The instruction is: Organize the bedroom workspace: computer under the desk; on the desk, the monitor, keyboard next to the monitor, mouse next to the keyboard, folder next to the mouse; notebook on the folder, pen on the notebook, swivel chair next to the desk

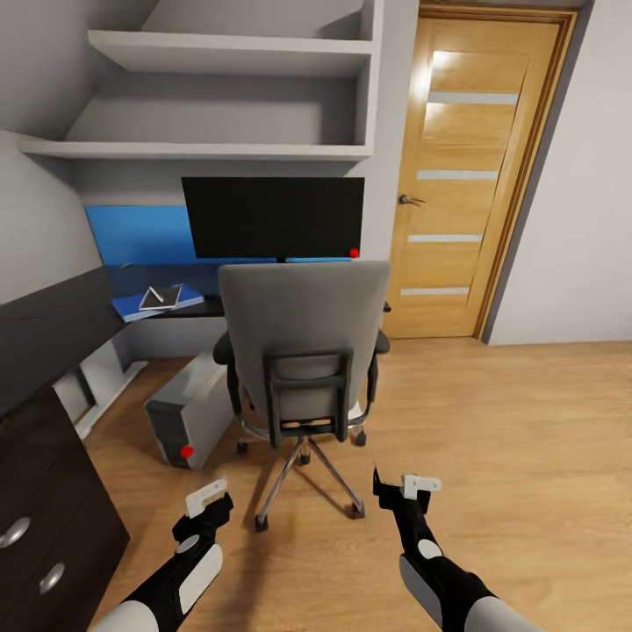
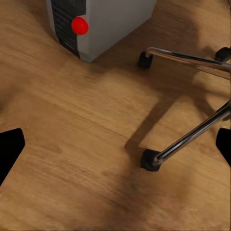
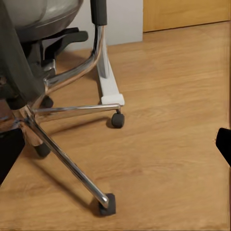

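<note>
The grey swivel chair (image 1: 303, 338) stands in front of me with its back toward me, hiding its seat and the middle of the desk (image 1: 197, 307). Behind it the black monitor (image 1: 272, 217) stands on the desk. Flat blue items (image 1: 132, 305) lie at the desk's left end with a small grey-white object (image 1: 159, 297) on them; I cannot tell which is folder or notebook. The grey computer tower (image 1: 189, 417) (image 2: 103, 21) sits on the floor at the desk's left. My left gripper (image 1: 211, 505) and right gripper (image 1: 399, 491) hover open over the floor near the chair's chrome legs (image 2: 187, 139) (image 3: 62, 159).
A dark dresser (image 1: 44, 456) runs along my left. White shelves (image 1: 228, 149) hang above the desk. A wooden door (image 1: 470, 175) stands shut at the right. A white desk support (image 3: 108, 82) reaches the floor beside the chair. Wooden floor (image 1: 509, 421) stretches to the right.
</note>
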Controlling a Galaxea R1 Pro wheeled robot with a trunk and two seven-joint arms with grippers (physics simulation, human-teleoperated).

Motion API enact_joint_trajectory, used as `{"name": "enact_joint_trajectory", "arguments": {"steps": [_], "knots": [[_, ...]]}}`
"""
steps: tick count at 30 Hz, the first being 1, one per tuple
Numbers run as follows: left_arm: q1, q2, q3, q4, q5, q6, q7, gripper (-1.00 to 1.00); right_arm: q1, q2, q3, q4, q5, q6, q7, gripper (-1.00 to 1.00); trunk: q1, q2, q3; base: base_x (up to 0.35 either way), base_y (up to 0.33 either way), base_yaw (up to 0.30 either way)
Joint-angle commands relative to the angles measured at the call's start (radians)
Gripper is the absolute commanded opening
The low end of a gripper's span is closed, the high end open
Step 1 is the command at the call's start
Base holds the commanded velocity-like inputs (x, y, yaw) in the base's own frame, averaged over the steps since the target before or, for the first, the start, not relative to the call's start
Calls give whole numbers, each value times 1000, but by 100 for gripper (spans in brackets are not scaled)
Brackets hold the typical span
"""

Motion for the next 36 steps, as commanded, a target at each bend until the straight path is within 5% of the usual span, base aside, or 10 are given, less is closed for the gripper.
{"name": "enact_joint_trajectory", "arguments": {"steps": [1, 6, 24, 36], "knots": [[-1, 1, -8, 0, 10, -6, 6, 100, -1, -1, 9, 0, -5, -4, -8, 100, -1, 0, -1, -335, 0, 0], [-1, 0, -9, 0, 10, -5, 6, 100, -1, 0, 8, 1, -6, -4, -8, 100, -1, 0, -1, -336, 0, 0], [-1, -3, -9, 13, 17, 4, 3, 100, -3, 0, 2, 94, -6, -5, -9, 100, -70, 126, 55, -249, 0, 0], [-1, -29, -10, 361, 18, -7, -43, 100, -2, 5, 12, 226, -4, -6, -8, 100, -116, 210, 93, -5, 0, 0]]}}
